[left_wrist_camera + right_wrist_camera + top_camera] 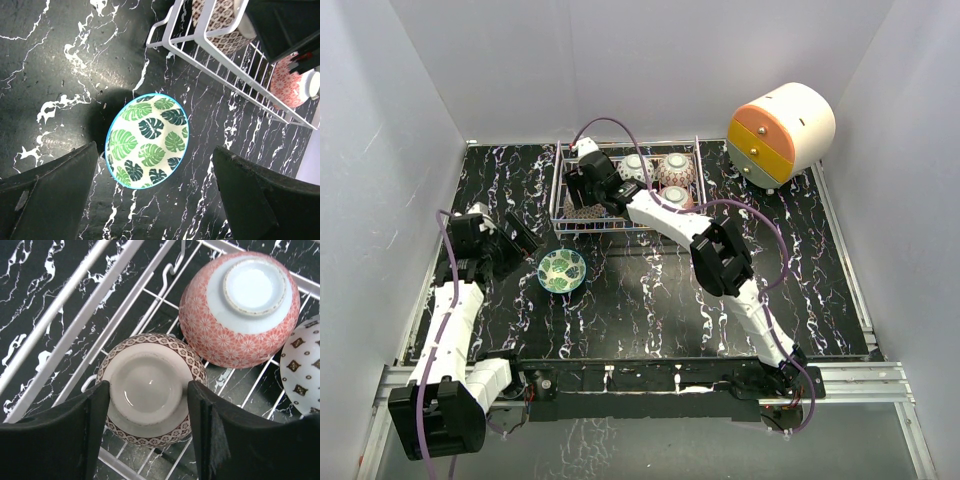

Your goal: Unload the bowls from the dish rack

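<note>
A green leaf-patterned bowl (562, 270) stands upright on the black marbled table in front of the dish rack (628, 231). My left gripper (523, 240) is open and empty, hovering just left of it; in the left wrist view the bowl (147, 140) lies beyond the gripper (155, 200). My right gripper (588, 200) reaches into the rack's near left corner. In the right wrist view the gripper (147, 390) is partly open around the foot ring of an upturned beige bowl with a brown pattern (150, 427). A pink bowl (240, 305) and a white bowl (302, 370) sit upturned beside it.
Other upturned bowls (676, 168) fill the rack's back and right side. A white-orange-yellow drawer unit (780, 133) stands at the back right. The rack's wire wall (75, 325) runs close to my right gripper's left finger. White walls enclose the table.
</note>
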`<state>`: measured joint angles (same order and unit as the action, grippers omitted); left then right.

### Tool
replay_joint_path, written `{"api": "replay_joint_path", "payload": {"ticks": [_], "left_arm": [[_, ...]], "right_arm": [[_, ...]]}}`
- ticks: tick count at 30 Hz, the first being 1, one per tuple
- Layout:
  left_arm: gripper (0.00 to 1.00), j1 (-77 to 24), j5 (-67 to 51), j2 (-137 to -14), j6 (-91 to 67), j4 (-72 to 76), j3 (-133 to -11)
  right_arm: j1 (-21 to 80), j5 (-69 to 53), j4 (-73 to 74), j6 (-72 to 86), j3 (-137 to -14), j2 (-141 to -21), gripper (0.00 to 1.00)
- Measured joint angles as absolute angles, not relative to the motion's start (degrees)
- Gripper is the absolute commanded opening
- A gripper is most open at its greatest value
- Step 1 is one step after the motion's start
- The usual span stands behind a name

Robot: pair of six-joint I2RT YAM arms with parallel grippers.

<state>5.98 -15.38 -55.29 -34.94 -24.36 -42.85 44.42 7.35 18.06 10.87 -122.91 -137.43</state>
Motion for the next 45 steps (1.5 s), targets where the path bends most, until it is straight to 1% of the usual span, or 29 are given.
{"api": "replay_joint_path", "payload": {"ticks": [2,3,5,6,9,10,13,15,16,22,28,37,45], "left_arm": [[0.97,6.1,-15.6,-55.4,-34.6,-24.4,-42.2],[0.97,6.2,-15.8,-55.5,-34.5,-24.5,-41.9],[0.97,6.2,-16.1,-55.8,-34.2,-24.4,-41.3],[0.97,6.2,-16.3,-55.9,-34.2,-24.4,-41.1],[0.97,6.2,-16.8,-56.0,-33.9,-24.3,-40.4],[0.97,6.2,-17.0,-56.0,-33.8,-24.3,-40.4],[0.97,6.2,-17.2,-56.0,-33.6,-24.1,-40.3],[0.97,6.2,-17.4,-56.0,-33.4,-24.0,-40.2],[0.97,6.2,-17.4,-56.0,-33.4,-23.9,-40.1],[0.97,6.2,-17.7,-56.0,-33.4,-23.7,-39.2],[0.97,6.2,-18.7,-56.0,-33.6,-22.5,-38.7],[0.97,6.2,-20.2,-55.1,-36.0,-20.3,-38.6],[0.97,6.2,-23.2,-53.8,-39.2,-17.6,-38.7]], "right_arm": [[44.7,7.6,17.5,10.1,-122.9,-137.4,0.55],[44.8,7.9,17.3,9.9,-123.1,-137.4,0.58],[44.9,8.1,17.1,9.3,-123.1,-137.4,0.69],[45.0,8.2,17.1,9.3,-123.1,-137.4,0.72],[44.9,8.7,17.1,8.8,-123.2,-137.6,0.73],[44.9,8.7,17.0,8.9,-123.2,-137.8,0.72],[44.9,8.6,15.9,8.9,-123.7,-138.7,0.62],[44.9,8.6,15.1,8.9,-124.0,-139.0,0.50],[44.9,8.6,14.9,8.6,-124.0,-139.0,0.47],[45.0,8.7,14.2,8.6,-123.9,-139.0,0.33],[45.1,9.1,13.5,9.0,-123.1,-138.6,0.31],[45.0,10.2,15.5,9.3,-122.8,-137.0,0.30],[43.9,11.7,17.0,9.1,-119.8,-131.6,0.30]]}}
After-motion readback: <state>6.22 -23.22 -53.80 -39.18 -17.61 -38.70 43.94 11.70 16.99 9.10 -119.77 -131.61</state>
